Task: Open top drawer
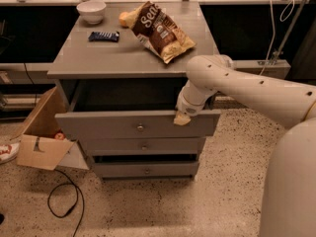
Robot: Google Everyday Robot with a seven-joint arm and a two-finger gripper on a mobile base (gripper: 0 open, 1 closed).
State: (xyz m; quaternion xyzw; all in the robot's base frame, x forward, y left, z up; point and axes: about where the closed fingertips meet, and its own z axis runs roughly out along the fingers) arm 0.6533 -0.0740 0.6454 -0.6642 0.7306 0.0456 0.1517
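Note:
The top drawer [108, 126] is a wide grey drawer with a small round metal knob [140, 128]. It stands pulled out from the grey cabinet [123, 63], with its dark inside showing. My gripper [181, 117] sits at the drawer front's upper edge, right of the knob, at the end of my white arm [237, 85]. Two shorter grey drawer fronts [143, 146] sit below it.
On the cabinet top lie a brown chip bag [160, 31], a white bowl [92, 10], a dark snack bar [103, 36] and a yellow item [126, 18]. An open cardboard box [39, 142], a shoe [7, 152] and a black cable [64, 201] lie on the floor at left.

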